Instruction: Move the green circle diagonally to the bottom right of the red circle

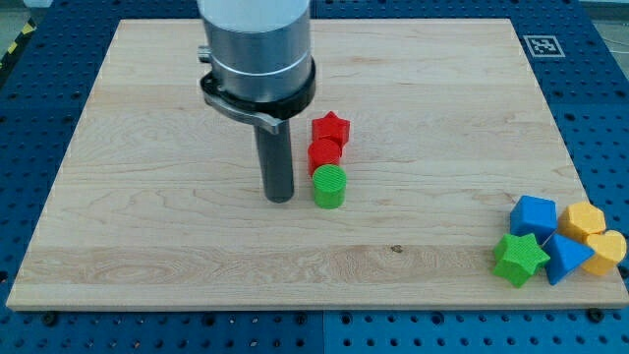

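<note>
The green circle (pixel 329 186) stands near the middle of the wooden board (pixel 147 216). The red circle (pixel 324 153) sits directly above it, touching it. A red star (pixel 331 128) sits just above the red circle. My tip (pixel 280 199) rests on the board just to the left of the green circle, with a small gap between them. The rod rises to the arm's grey body at the view's top.
A cluster sits at the board's bottom right: a blue cube (pixel 533 215), a green star (pixel 519 259), a blue triangular block (pixel 566 258) and two yellow blocks (pixel 584 219) (pixel 606 252). A tag marker (pixel 543 45) is at the top right corner.
</note>
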{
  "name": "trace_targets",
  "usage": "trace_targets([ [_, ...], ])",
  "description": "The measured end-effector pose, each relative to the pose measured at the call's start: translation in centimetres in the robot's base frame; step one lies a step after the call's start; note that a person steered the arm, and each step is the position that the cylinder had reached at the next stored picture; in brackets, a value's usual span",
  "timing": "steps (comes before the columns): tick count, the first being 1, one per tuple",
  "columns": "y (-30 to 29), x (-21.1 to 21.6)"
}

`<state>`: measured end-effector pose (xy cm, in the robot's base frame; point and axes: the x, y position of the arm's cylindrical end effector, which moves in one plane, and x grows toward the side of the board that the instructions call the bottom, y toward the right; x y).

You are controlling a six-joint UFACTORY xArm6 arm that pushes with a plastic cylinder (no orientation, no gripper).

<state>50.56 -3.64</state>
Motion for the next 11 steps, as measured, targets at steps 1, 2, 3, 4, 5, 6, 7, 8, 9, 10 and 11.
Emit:
trace_targets([
  [1, 1.4, 0.0],
  [2, 1.8, 0.0],
  [3, 3.6, 0.0],
  [4, 3.7, 0.0],
  [5, 4.3, 0.0],
  [6, 4.9, 0.0],
  [7, 5.2, 0.0],
  [8, 5.3, -1.8],
  [9, 7.1, -1.6],
  [10, 8.1, -0.7],
  [11, 8.1, -0.7],
])
